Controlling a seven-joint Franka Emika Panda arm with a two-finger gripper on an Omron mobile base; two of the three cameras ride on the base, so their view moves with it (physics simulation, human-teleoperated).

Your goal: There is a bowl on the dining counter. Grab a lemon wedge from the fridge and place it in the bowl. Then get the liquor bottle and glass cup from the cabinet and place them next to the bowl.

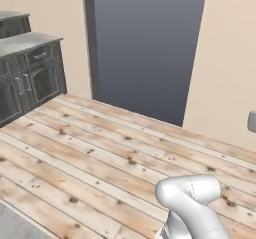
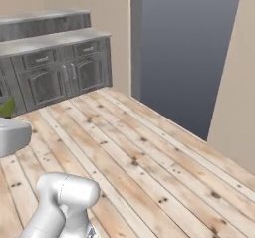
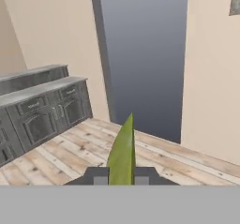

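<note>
In the hand view the gripper (image 3: pixel 121 177) is nearly closed, its two dark finger tips (image 3: pixel 97 176) pressed against either side of a yellow-green lemon wedge (image 3: pixel 123 153), which stands up between them with its thin pointed end rising away from the hand. In both base views the white arm (image 1: pixel 192 203) is folded low at the bottom of the picture, above a pale wood plank floor (image 1: pixel 100 153). Beyond the floor, to the left, stand dark grey drawer and door units (image 2: pixel 60 70) with a grey top, set against a beige wall (image 3: pixel 51 31). Farthest off is a tall opening (image 1: pixel 147 48) in the wall, showing flat blue-grey. A small grey plate (image 3: pixel 235 5) sits on the wall right of the opening.
</note>
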